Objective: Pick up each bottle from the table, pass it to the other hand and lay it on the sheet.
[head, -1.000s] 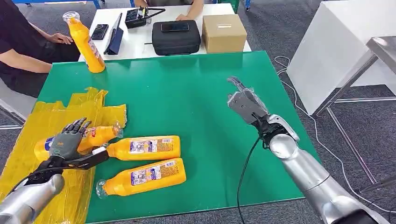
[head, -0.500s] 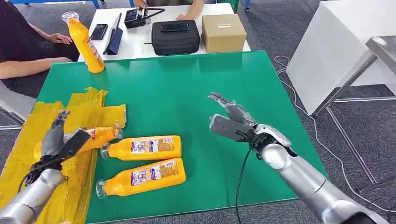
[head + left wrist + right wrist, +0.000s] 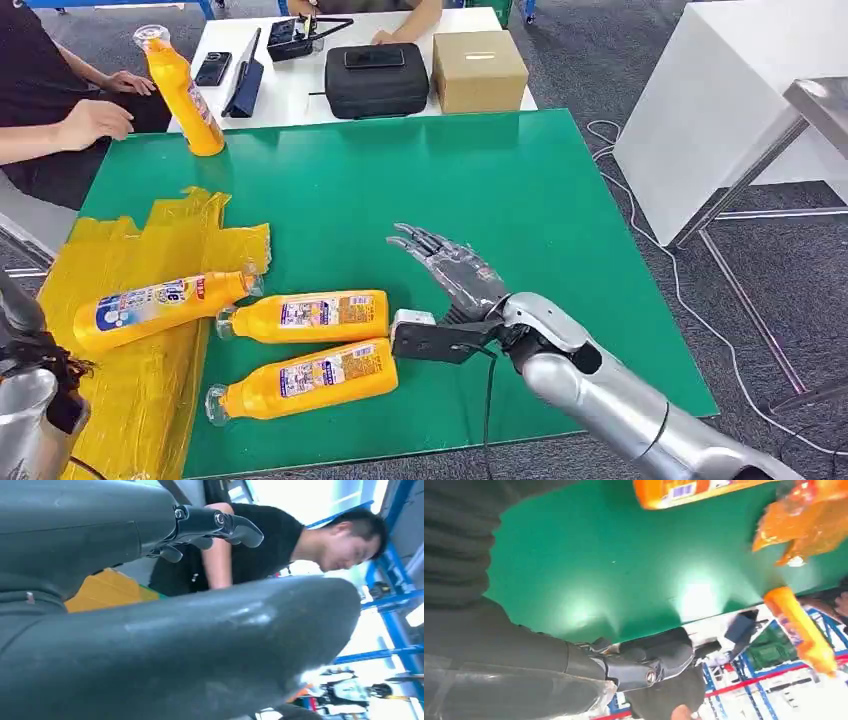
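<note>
One yellow bottle [image 3: 160, 305] lies on the crumpled yellow sheet [image 3: 120, 250] at the table's left. Two more yellow bottles lie on the green table beside the sheet, one farther [image 3: 310, 316] and one nearer [image 3: 310, 378]. Another bottle [image 3: 185, 95] stands upright at the far left corner. My right hand [image 3: 450, 295] hovers with fingers spread just right of the two lying bottles, its wrist camera close to their bases, holding nothing. My left hand [image 3: 18, 312] is drawn back at the left edge, off the bottle; in the left wrist view the left hand [image 3: 190, 630] holds nothing.
A person sits at the far left, a hand [image 3: 90, 120] near the table corner. Behind the green table [image 3: 400, 170] a white table carries a black case [image 3: 377, 80], a cardboard box [image 3: 480, 70] and a phone [image 3: 213, 68]. White furniture [image 3: 720, 100] stands to the right.
My left hand rose away from the bottle on the sheet and pulled back to the left edge. My right hand swept leftward and nearer, up to the two lying bottles.
</note>
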